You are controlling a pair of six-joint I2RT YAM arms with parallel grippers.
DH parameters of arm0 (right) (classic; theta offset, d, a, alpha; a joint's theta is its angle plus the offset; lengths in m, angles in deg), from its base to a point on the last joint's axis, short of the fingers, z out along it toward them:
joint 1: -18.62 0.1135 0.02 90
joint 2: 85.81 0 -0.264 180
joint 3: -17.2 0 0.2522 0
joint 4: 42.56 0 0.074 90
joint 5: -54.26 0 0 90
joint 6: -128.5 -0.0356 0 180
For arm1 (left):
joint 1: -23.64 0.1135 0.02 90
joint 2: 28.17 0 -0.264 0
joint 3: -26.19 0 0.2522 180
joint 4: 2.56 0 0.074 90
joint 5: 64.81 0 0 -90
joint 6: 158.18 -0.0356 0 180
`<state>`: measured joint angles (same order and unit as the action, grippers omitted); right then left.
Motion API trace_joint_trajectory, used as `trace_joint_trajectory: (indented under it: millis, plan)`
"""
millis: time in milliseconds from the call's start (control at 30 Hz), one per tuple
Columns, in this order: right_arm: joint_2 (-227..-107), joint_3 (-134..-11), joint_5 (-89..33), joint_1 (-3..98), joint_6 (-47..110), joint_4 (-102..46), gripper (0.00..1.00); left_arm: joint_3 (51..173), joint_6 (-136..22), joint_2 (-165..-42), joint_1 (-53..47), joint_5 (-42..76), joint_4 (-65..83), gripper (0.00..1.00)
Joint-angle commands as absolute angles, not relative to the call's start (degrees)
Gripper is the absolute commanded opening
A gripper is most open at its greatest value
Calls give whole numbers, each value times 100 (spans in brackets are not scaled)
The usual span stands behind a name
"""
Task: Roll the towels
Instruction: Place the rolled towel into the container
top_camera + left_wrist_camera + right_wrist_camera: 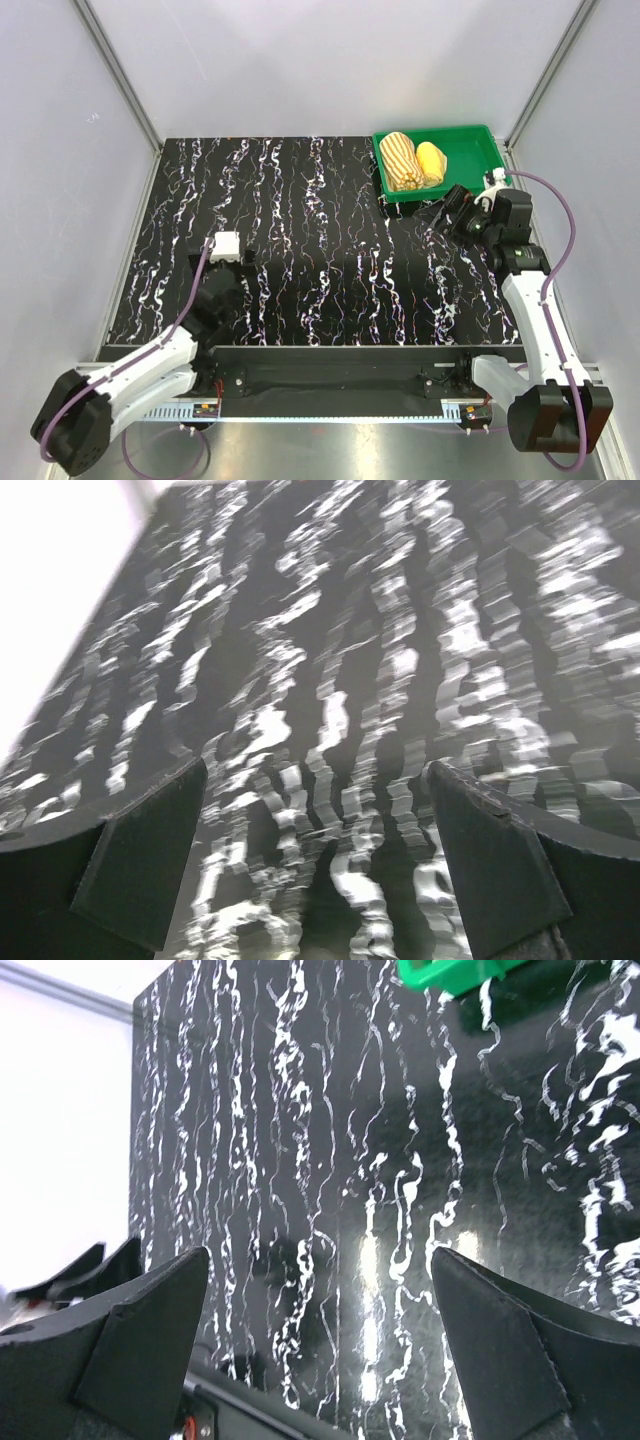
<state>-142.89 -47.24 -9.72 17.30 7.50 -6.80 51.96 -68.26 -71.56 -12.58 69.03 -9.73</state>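
Where the table's far right corner lies, the two towels sit rolled up inside the green tray [472, 152]: the orange-and-cream striped towel [401, 160] is a fat roll on the left, and the smaller yellow towel [431, 163] is a roll touching its right side. Both lie lengthwise in the left half of the tray, and the right half shows bare green floor. The tray rests on the black table [320, 200], which is veined with white.

Just in front of the tray's near edge, the right gripper [320, 1255] hangs with its jaws spread wide and nothing between them. Its wrist view shows only the marbled surface between the two dark fingers [150, 1340], with a corner of the tray at the top edge. It touches neither towel.

Well apart, over the near left part of the table, the left gripper [318, 770] is also spread wide and holds nothing, its fingers [140, 865] framing bare, blurred tabletop
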Motion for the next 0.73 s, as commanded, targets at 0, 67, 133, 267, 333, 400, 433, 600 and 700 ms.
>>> trace_joint_trajectory:
  millis: [0, 67, 133, 267, 333, 400, 433, 600, 700]
  plan:
    - [-14100, -4614, -665, 1774, 598, -999, 100, 4928, -7302, -7613, -582, 7214, -2912, 99]
    - [-14127, -4604, -629, 1774, 659, -938, 100, 4796, -6837, -7878, 93, 6617, -3290, 99]
    - [-14162, -4613, -621, 1774, 765, -868, 100, 4708, -6625, -8291, 447, 6073, -3667, 97]
    - [-14276, -4613, -595, 1783, 774, -867, 100, 5092, -6956, -9370, 1027, 5757, -4139, 99]
    - [-14337, -4631, -524, 1827, 800, -868, 100, 5155, -7431, -9776, 1064, 5491, -4644, 99]
    - [-14382, -4613, -568, 1827, 835, -859, 100, 5059, -7214, -10313, 1502, 5122, -5425, 99]
    - [-14408, -4596, -594, 1836, 853, -859, 100, 5050, -7083, -10201, 1634, 4825, -5306, 99]
    - [-14584, -4604, -682, 2117, 932, -850, 100, 4935, -6994, -10340, 1995, 3788, -5350, 99]
    - [-14619, -4675, -963, 2284, 985, -788, 100, 5041, -7012, -10358, 2048, 3741, -5192, 99]
